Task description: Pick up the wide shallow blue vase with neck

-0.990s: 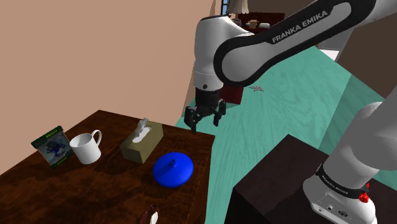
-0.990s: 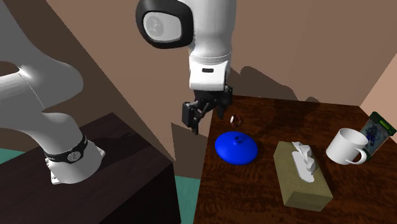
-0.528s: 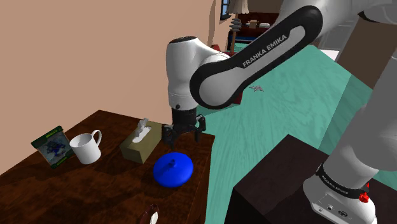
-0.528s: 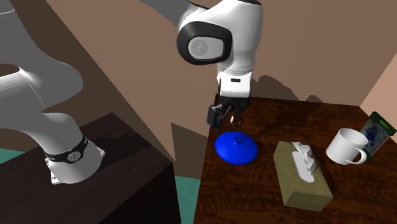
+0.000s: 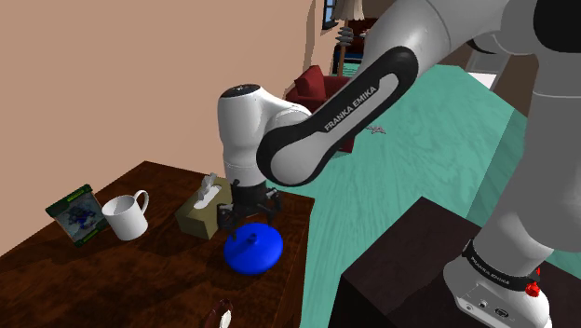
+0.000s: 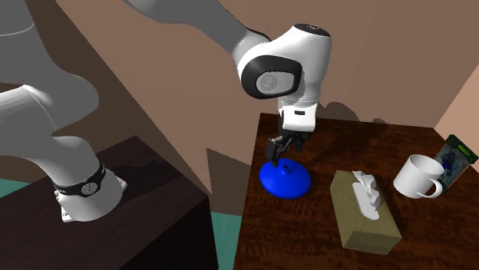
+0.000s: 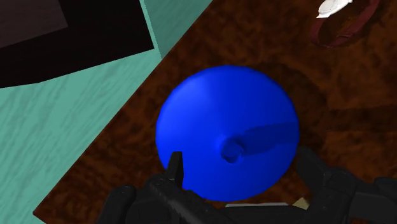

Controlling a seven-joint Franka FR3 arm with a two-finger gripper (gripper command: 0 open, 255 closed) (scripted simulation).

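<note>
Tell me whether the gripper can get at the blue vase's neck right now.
Probably yes. The gripper hangs open just above the blue vase, its neck below the gap between the spread fingers, with nothing in the way. The tissue box stands clear to one side.

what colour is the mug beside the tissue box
The mug is plain white, clearest in the second exterior view.

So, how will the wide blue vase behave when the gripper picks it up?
The blue vase looks smooth, so it may slip in a grasp. Its body is wide and low, so it probably will not tip. The neck is short, giving the open gripper little to hold.
</note>
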